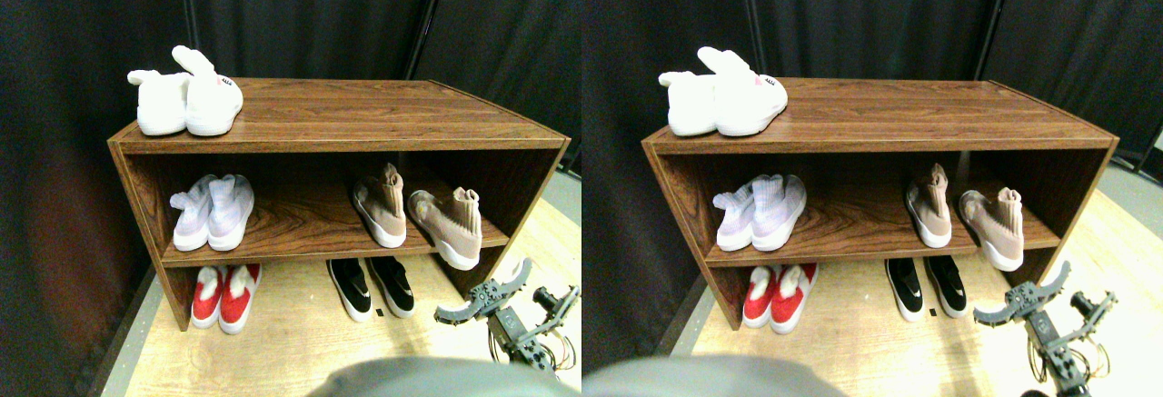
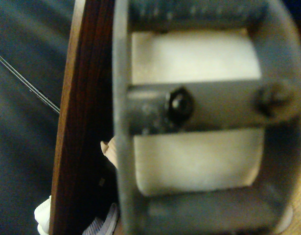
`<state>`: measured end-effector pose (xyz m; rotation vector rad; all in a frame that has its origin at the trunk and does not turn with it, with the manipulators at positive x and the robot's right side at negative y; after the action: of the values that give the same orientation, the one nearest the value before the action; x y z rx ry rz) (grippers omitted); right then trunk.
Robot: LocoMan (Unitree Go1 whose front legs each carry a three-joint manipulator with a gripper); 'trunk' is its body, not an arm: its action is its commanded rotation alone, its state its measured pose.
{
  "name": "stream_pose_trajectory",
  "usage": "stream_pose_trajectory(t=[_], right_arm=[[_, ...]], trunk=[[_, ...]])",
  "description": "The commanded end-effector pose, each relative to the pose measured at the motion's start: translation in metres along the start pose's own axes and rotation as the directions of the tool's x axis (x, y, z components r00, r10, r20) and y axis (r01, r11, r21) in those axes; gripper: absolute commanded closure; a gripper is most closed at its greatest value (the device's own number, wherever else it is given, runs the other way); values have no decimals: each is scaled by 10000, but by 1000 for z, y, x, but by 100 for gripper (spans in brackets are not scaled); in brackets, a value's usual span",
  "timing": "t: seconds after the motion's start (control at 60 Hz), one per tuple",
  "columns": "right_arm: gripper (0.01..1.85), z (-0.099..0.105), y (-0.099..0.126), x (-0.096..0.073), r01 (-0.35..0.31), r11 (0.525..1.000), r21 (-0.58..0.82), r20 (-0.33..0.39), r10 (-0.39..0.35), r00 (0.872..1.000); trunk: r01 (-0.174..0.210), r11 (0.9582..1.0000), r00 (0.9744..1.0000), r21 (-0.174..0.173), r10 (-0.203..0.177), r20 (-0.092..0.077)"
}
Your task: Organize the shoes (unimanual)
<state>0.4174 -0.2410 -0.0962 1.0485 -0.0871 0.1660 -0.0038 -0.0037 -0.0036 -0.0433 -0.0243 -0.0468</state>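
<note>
On the middle board of the brown shelf [image 1: 363, 111] stand two tan knit sock sneakers with white soles. The left one [image 1: 382, 206] points away from me. The right one [image 1: 447, 224] is turned askew, its heel over the board's front edge. A black slip-on pair [image 1: 371, 288] rests on the floor under them. My right gripper [image 1: 482, 290] hangs below and to the right of the askew sneaker, near the shelf's right side wall, open and holding nothing. In the wrist view the blurred jaw frame [image 2: 194, 117] fills most of the picture beside the shelf's wooden edge [image 2: 77, 122].
White bunny slippers [image 1: 186, 97] sit on the shelf's top at the left. A pale lilac-white pair [image 1: 213, 213] is on the middle board's left side, and a red pair [image 1: 225, 295] lies on the floor below. Black curtains surround the shelf. Light wood floor lies in front.
</note>
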Motion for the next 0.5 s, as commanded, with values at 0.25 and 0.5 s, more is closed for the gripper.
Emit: stream_pose_trajectory(t=[0.25, 0.5], right_arm=[[26, 13, -1, 12, -215, 9992, 350, 279, 205, 9994], [22, 19, -1, 25, 189, 9990, 394, 345, -202, 9992]], trunk=[[35, 10000, 9999, -2, -35, -154], [52, 10000, 9999, 69, -51, -135]])
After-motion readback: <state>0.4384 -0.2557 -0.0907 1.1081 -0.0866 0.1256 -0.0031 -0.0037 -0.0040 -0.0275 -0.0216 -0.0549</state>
